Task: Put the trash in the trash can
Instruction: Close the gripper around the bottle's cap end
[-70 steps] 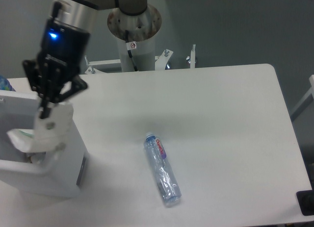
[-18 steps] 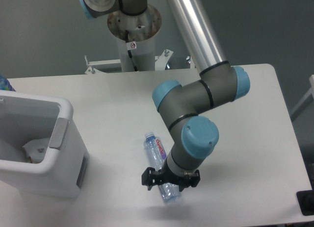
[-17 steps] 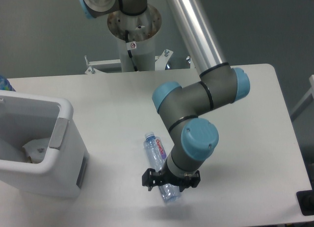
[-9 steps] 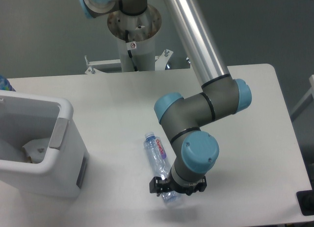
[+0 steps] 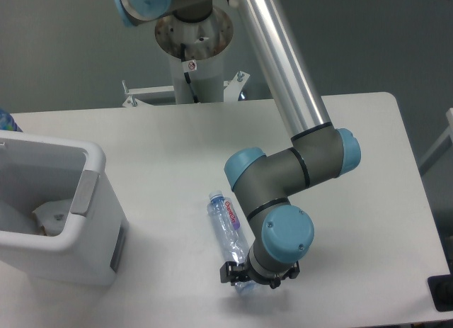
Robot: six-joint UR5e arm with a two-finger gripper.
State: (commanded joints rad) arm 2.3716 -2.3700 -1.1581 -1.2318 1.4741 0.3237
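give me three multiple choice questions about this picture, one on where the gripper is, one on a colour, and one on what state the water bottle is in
1. Where is the gripper?
A. over the trash can
B. at the water bottle's lower end
C. at the table's far edge

2. What colour is the trash can?
A. white
B. black
C. green

3. What state is the water bottle in?
A. standing upright
B. inside the trash can
C. lying on the table

Answers: 1 B, it sits low at the bottle's near end. 2 A, its walls are white. 3 C, it lies flat beside the can.
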